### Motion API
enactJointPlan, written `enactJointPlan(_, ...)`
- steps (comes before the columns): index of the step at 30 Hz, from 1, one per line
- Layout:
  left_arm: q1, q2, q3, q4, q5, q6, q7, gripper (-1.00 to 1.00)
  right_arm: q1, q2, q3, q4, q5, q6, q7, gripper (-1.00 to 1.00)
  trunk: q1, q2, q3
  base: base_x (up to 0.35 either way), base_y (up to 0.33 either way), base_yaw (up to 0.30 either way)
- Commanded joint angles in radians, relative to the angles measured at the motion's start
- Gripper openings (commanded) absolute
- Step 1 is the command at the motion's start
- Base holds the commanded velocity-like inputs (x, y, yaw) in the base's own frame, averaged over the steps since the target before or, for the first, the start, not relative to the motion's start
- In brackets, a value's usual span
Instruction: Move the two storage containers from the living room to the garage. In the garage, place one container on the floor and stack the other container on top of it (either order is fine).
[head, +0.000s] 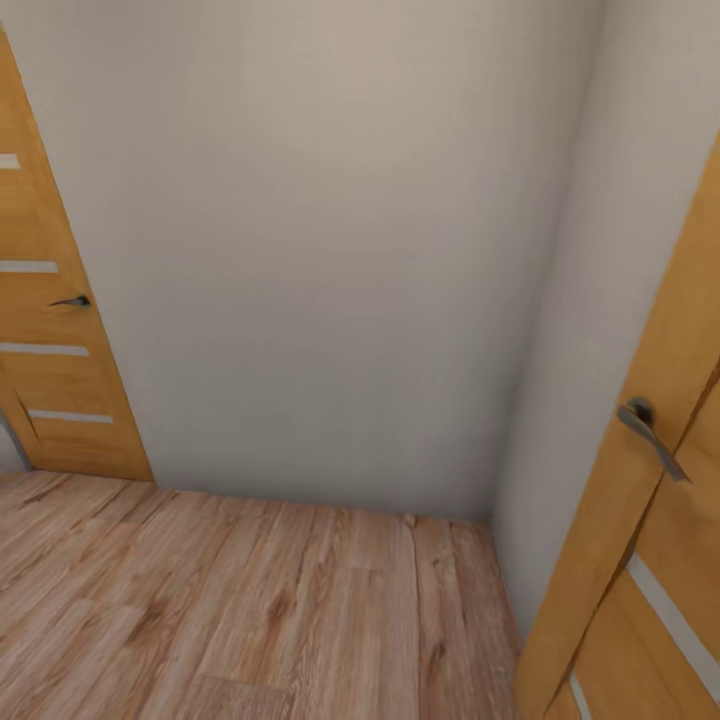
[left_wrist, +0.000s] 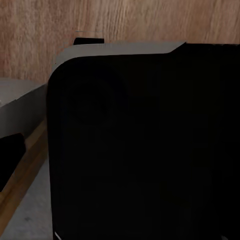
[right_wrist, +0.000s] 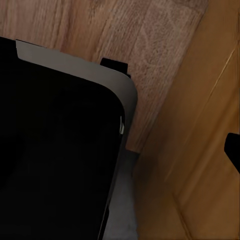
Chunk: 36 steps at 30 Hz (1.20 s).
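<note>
A wooden door (head: 55, 330) with pale inset strips and a dark lever handle (head: 72, 301) stands at left; a plain, smooth off-white wall (head: 320, 250) meets a light wood plank floor (head: 250, 610) with visible grain; at right, another wooden door (head: 650, 480) with a grey lever handle (head: 650, 432); both wrist views show a rounded black robot body (left_wrist: 145, 150) over planks; whether either hand is spread or pressed together cannot be told.

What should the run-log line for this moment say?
phase: in transit | head view: wall corner, wood plank floor, door left, door right | containers: unseen | hands: state unclear
</note>
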Motion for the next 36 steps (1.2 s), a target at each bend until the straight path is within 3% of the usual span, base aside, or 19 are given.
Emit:
enactJointPlan(1,0.0,0.0,0.001,0.0,0.002,-0.003,-0.001,1.0,-0.001,0.0,0.007,0.003,-0.011,-0.006,0.006,1.0,0.001,0.0,-0.001,0.301,0.0,0.084)
enactJointPlan(18,0.0,0.0,0.001,0.0,0.003,-0.003,-0.001,1.0,-0.001,0.002,0.007,0.003,-0.012,-0.006,0.006,1.0,0.001,0.0,-0.001,0.283,0.0,0.019)
enactJointPlan(36,0.0,0.0,0.001,0.0,0.004,-0.003,-0.001,1.0,-0.001,0.003,0.007,0.003,-0.011,-0.006,0.006,1.0,0.001,0.0,-0.001,0.165,0.0,0.256)
